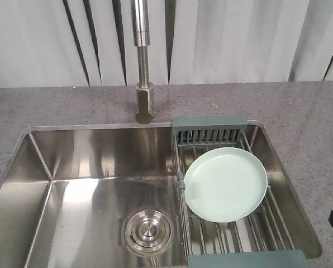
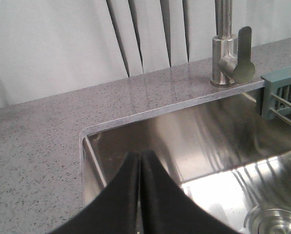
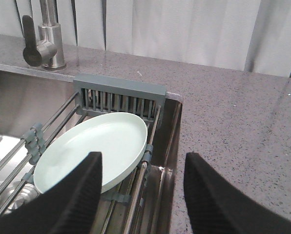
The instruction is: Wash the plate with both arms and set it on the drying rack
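The sink (image 1: pixel 94 184) is sunk into the speckled grey table (image 1: pixel 306 111), its faucet (image 1: pixel 142 61) rising from the middle of the far edge. The drying rack (image 1: pixel 233 223) spans the sink's right end from far edge to near edge, and the plate (image 1: pixel 226 183) lies face up on its rods, roughly midway along and tilted slightly, its left rim reaching the rack's left rail. The rack's rods run far to near; the plate, being round, has no long axis of its own. Judging by the wrist views, the right arm is much the nearer: the plate sits just ahead and a little left of the right claw (image 3: pixel 143 187), whose jaws stand wide apart and empty, the left finger overlapping the plate's near rim in view, though contact cannot be told. The left claw (image 2: pixel 140 195) hovers over the sink's near left corner, jaws pressed together on nothing, well apart from the plate.
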You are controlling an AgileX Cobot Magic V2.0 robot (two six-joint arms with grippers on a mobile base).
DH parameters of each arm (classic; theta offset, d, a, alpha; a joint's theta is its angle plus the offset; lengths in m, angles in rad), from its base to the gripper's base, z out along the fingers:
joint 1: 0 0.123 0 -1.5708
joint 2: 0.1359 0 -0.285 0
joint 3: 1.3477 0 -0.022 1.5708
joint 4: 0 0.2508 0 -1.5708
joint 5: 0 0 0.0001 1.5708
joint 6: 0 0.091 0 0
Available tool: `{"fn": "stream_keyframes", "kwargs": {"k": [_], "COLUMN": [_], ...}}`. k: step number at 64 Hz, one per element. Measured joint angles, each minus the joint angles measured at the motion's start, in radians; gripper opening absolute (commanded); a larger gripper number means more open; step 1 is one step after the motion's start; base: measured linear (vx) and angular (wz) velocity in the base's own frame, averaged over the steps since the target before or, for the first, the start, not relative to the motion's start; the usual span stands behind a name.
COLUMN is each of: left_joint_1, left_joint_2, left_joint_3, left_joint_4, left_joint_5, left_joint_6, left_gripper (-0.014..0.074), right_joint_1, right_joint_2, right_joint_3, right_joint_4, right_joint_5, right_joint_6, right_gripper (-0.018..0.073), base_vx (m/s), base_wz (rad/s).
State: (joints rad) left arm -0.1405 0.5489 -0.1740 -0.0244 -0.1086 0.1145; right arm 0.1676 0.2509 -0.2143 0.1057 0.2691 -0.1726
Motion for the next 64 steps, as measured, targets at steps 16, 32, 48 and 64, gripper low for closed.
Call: {"fn": "stream_keyframes", "kwargs": {"k": [16,32,48,64], "left_joint_1": [0.000,0.000,0.000,0.000], "left_joint_2": [0.000,0.000,0.000,0.000], "left_joint_3": [0.000,0.000,0.000,0.000], "left_joint_4": [0.000,0.000,0.000,0.000], "left_joint_5": [0.000,0.000,0.000,0.000], "left_joint_6": [0.000,-0.001,-0.002,-0.002], "left_gripper": [-0.0006,-0.0006,-0.0006,-0.0006], "right_joint_1": [0.000,0.000,0.000,0.000], "right_joint_2": [0.000,0.000,0.000,0.000], "right_joint_3": [0.000,0.000,0.000,0.000], "right_joint_4": [0.000,0.000,0.000,0.000], "right_joint_5": [0.000,0.000,0.000,0.000], "right_joint_6": [0.000,0.000,0.000,0.000], "right_gripper": [0.0193,-0.0010,-0.0009,-0.0010], "base_vx": [0.00,0.00,0.00,0.00], "base_wz": [0.00,0.00,0.00,0.00]}}
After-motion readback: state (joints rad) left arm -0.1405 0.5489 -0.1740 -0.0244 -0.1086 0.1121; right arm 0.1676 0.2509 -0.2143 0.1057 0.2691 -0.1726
